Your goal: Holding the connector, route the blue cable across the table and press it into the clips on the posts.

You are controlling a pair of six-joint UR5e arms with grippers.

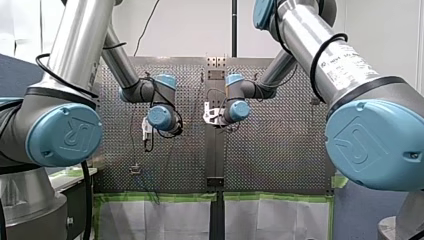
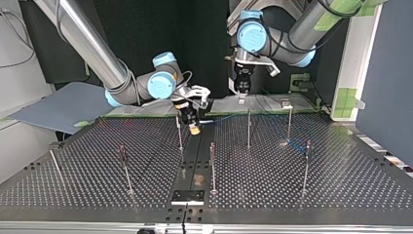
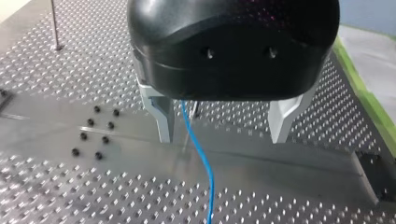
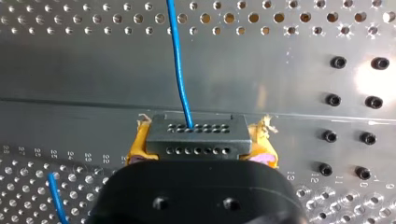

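A dark grey rectangular plastic connector [image 4: 196, 133] with two rows of holes is clamped in my right end effector [image 4: 200, 145]; the thin blue cable [image 4: 180, 65] leaves it toward 12 o'clock.

My left gripper [image 3: 222, 139] hung with fingers [image 3: 161, 116] spread wide; blue cable [image 3: 205, 163] ran between them, close to one finger, over perforated table [image 3: 70, 196].

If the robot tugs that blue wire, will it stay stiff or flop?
Probably floppy: the blue cable curves as it runs over the table. Likely light too: it looks far thinner than the connector it plugs into.
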